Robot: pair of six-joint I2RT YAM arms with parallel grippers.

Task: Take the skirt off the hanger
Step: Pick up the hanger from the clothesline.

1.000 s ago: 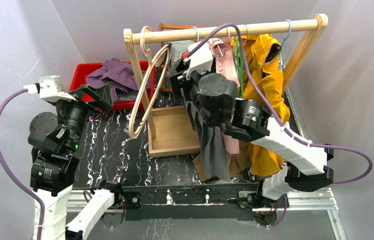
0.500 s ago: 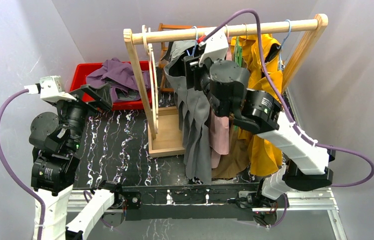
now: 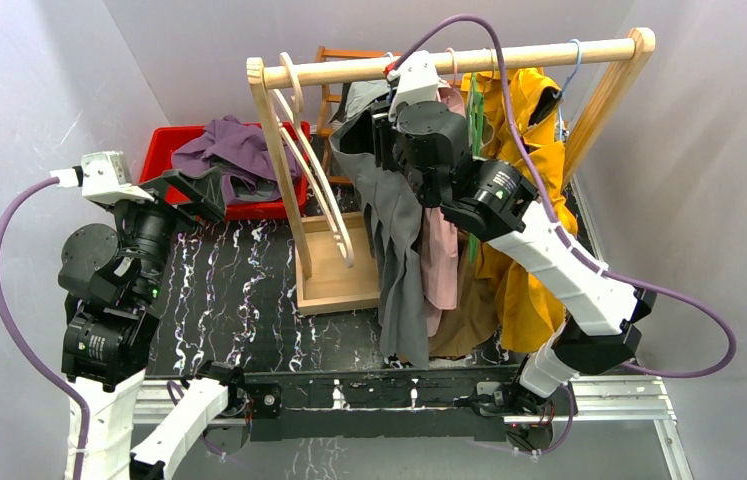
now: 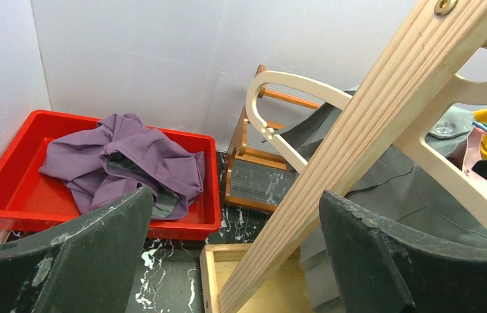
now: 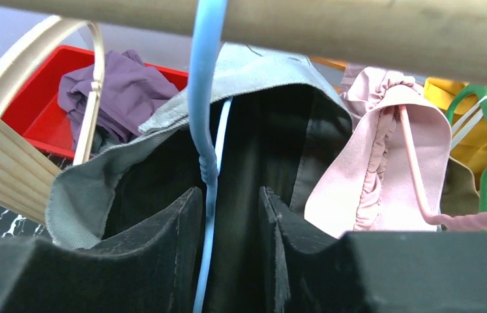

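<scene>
Grey pleated fabric skirt (image 3: 396, 235) hangs from a light-blue wire hanger (image 5: 204, 98) hooked over the round pale wooden rail (image 3: 529, 53) of a clothes rack. Its waistband gapes open just under the rail.

The right end effector (image 5: 231, 215) is up at that waistband, its two dark fingers (image 5: 162, 241) on either side of the hanger's thin neck. The jaws stand narrow. One finger lies just beside the wire and a gap shows before the other, so nothing is clamped.

Just beside the skirt on the same rail hangs a pink ruched garment (image 5: 384, 150) on a pink hanger, and past it a yellow garment (image 3: 534, 200). At the rail's other end a bare curved wooden hanger (image 3: 314, 190) dangles, tilted.

On the black, white-veined desk (image 3: 229, 300), a red plastic tray (image 4: 6, 202) holds a crumpled purple cloth (image 4: 123, 156).

The left end effector (image 4: 234, 199) is spread wide and holds nothing. It is well apart from the skirt, facing the rack's slanted wooden post (image 4: 358, 130).
</scene>
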